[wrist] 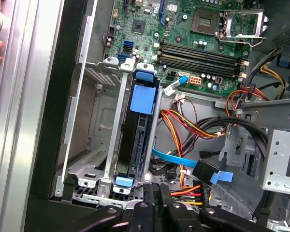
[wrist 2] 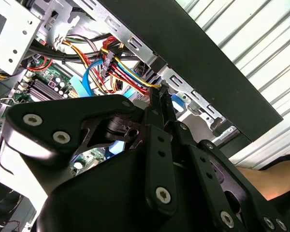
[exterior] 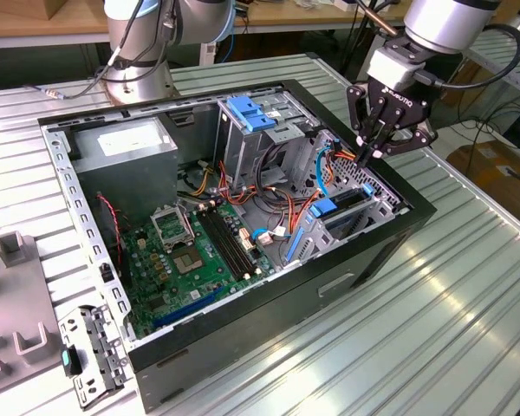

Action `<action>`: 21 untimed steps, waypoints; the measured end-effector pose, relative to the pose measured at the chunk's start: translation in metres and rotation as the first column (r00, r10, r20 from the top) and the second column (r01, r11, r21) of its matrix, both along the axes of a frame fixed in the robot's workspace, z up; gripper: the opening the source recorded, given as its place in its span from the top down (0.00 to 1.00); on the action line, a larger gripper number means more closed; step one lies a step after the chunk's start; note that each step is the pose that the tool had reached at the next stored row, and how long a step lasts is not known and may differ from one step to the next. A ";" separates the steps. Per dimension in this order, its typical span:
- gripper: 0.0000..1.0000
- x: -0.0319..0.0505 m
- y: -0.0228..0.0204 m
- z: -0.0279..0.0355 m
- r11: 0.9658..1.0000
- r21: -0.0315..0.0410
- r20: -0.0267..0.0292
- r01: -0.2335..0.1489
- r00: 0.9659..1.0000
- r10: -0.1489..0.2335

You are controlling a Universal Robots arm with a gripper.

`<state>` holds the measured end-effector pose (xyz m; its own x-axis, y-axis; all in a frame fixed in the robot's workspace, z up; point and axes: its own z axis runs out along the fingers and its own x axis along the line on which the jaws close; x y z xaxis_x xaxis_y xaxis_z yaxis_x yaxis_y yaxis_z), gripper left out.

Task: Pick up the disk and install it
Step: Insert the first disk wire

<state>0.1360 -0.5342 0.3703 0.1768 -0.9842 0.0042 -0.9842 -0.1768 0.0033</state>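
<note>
Open black computer case (exterior: 374,260), green motherboard (exterior: 178,269), grey power supply box (exterior: 100,158), blue cage latch (exterior: 247,113), ribbed metal table (exterior: 468,334)

A: Work surface?
B: Ribbed aluminium table (exterior: 451,295). Slats run lengthwise, with bright glare on the ribs toward the exterior view's right.
A: Behind it?
B: Wooden bench (exterior: 26,28) along the back. Brown cardboard box (exterior: 501,169) past the table edge, exterior view's right.

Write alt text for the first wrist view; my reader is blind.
The disk, in its blue carrier frame, sits on edge in the drive cage of an open computer case. The shut gripper hangs near one end, motherboard beyond.
</note>
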 end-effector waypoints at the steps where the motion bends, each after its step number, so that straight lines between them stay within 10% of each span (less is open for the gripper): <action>1: 0.84 0.0000 0.0000 0.0000 1.000 0.000 0.000 0.000 1.000 0.000; 15: 0.84 -0.0022 -0.0060 -0.0004 1.000 0.000 0.000 0.003 1.000 -0.003; 21: 0.84 -0.0025 -0.0059 -0.0008 0.996 0.000 0.000 0.088 0.996 -0.088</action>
